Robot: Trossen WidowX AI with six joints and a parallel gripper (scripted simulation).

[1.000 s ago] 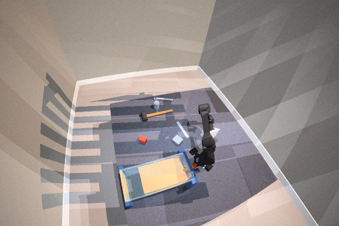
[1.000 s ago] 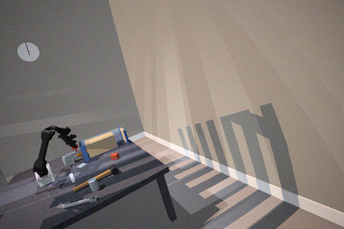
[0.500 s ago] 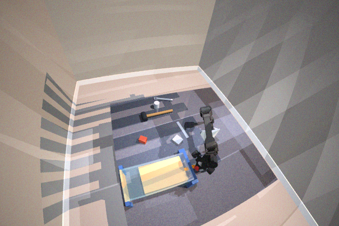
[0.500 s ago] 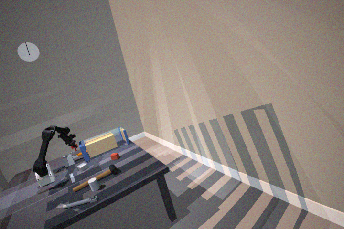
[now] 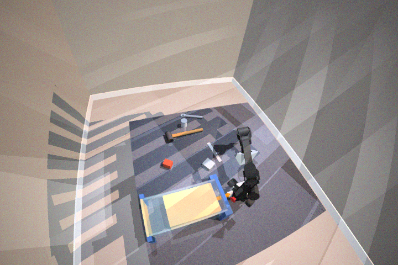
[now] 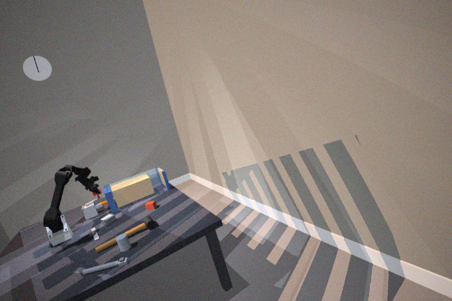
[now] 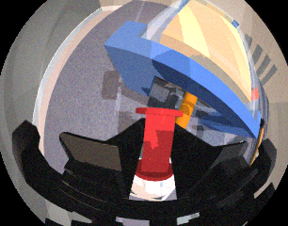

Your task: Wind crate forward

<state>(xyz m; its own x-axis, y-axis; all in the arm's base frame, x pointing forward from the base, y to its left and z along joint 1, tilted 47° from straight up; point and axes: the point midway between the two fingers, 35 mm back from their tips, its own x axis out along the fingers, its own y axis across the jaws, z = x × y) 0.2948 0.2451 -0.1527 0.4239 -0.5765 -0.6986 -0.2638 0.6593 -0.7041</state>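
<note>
The tan crate point(image 5: 190, 206) point(image 6: 132, 191) point(image 7: 207, 35) sits flat, as far as I see, inside the clear cubby. A narrow gap lies between its front and the blue mouth frame point(image 5: 218, 187) point(image 6: 110, 198) point(image 7: 196, 71). The orange strap point(image 5: 227, 195) point(image 6: 103, 203) point(image 7: 184, 112) runs from the crate through the mouth toward the white winch point(image 6: 90, 211), which the arm mostly covers in the top view. My gripper point(image 6: 97, 192) point(image 7: 156, 122) is shut on the red knob point(image 5: 233, 199) point(image 6: 96, 195) point(image 7: 159, 134) of the winch handle, above the winch. The key and hole are hidden.
A white block point(image 5: 208, 164) point(image 6: 108, 219) and a white bar point(image 5: 214, 152) point(image 6: 95, 233) lie near the winch. A red block point(image 5: 167, 163) point(image 6: 150, 205), a mallet point(image 5: 187, 133) point(image 6: 135, 229), a grey cylinder point(image 5: 183, 122) point(image 6: 123, 242) and a wrench point(image 5: 191, 116) point(image 6: 103, 266) lie farther off.
</note>
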